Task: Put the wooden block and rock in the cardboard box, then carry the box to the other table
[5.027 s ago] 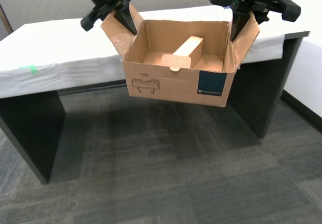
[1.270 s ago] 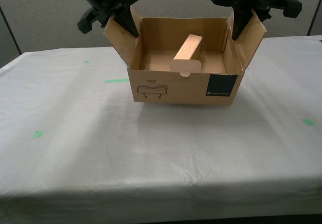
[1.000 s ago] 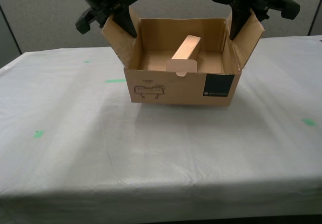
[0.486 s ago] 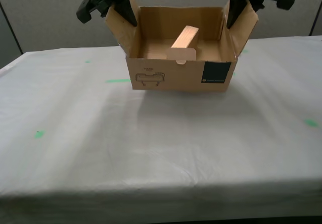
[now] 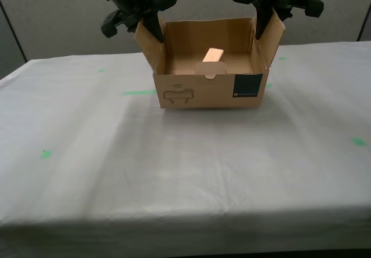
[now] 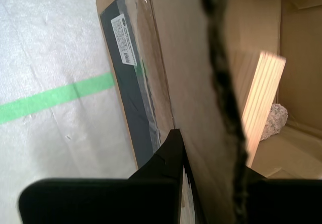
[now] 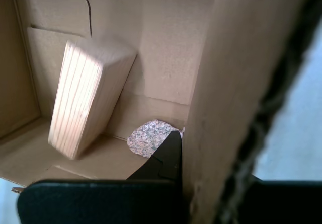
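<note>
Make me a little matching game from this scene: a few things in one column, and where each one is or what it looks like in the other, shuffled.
Things:
1. wooden block
2. rock
3. cardboard box
4. tape strip

Descriptions:
A. green, stuck on the white cloth
B. held by both side flaps
C. leaning inside the box
D. small and speckled, on the box floor

Pairs: 1-C, 2-D, 3-B, 4-A

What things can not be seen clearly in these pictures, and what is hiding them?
- Rock: hidden in the exterior view by the cardboard box front wall.
- Wooden block: only its top shows there.
- Printing on the dark label: too small to read.
- Whether the box rests on the white table: its underside is hidden.
</note>
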You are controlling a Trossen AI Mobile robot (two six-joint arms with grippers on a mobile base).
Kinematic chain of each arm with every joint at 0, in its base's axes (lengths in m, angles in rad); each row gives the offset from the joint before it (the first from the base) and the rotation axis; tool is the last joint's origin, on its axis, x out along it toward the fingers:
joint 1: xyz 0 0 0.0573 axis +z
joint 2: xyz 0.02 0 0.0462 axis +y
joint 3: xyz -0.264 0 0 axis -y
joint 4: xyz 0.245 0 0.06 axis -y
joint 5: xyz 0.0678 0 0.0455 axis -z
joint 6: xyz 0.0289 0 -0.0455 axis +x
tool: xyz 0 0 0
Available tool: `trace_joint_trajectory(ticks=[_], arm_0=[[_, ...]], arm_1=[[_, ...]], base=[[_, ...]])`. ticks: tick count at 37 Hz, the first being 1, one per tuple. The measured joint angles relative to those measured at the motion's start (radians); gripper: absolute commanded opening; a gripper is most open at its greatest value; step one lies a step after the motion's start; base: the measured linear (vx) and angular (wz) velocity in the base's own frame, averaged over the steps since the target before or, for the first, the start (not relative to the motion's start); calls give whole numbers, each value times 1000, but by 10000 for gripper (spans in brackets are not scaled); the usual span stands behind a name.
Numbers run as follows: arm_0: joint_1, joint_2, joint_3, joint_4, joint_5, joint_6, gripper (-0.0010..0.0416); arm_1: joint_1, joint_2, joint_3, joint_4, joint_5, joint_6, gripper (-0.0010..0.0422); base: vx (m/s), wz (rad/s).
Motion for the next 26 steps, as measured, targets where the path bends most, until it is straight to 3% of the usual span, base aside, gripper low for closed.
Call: trace_joint_trajectory(ticks=[14, 26], arm_0=[[-2, 145, 152, -69, 11, -18, -1], [-13, 185, 163, -70, 30, -35, -1]], arm_1=[[8, 167, 219, -141, -14, 3, -1], [14, 208, 240, -154, -11, 11, -1]], base=[[0, 0], [0, 0]])
